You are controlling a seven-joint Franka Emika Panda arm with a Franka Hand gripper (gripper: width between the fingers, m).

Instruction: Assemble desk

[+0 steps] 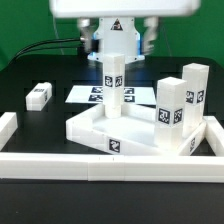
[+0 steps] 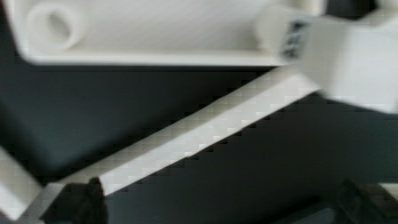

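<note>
Legs and tabletop point(image 1: 110, 135) look like stiff, light white plastic with smooth faces, so I judge them rigid but somewhat slippery, best pinched across two flat opposite sides and not at a corner. In the exterior view one upright leg point(image 1: 113, 88) stands behind the gripper point(image 1: 113, 58), rising from the tray-like tabletop; its upper end is well away from the fingertips, and the jaws are open and empty. Two more legs point(image 1: 182, 112) stand upright close together, well off to one side of the jaws and nearer the camera, beside the tabletop's rim. A fourth leg point(image 1: 39, 94) lies flat on the black table point(image 1: 40, 130), well apart on the other side. The marker board point(image 1: 88, 94) lies behind the leg standing in the tabletop. The wrist view shows dark fingertips point(image 2: 75, 200) spread, with white rim point(image 2: 214, 125) between them
</note>
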